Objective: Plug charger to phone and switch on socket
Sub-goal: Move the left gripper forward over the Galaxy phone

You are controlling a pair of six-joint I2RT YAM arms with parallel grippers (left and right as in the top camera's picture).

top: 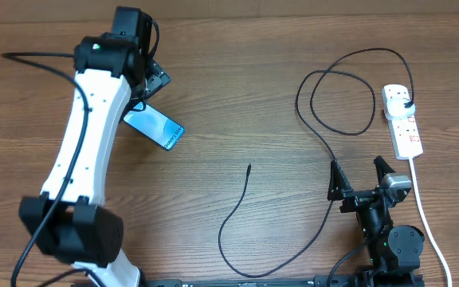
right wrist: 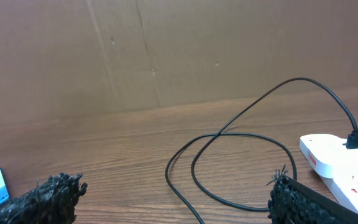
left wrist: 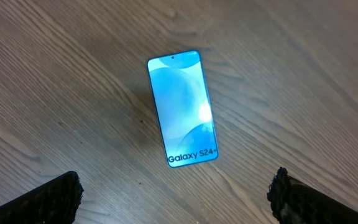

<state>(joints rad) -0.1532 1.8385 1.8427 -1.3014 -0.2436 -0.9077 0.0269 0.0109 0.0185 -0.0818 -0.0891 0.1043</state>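
Phone toward far left corner of table, under left gripper, jaws wide, empty. Glossy, likely slippery, breakable: pinch long edges. Charger limp, light; connector tip mid-table; grasp just behind tip. Right gripper spread, empty, near front right corner beside socket.
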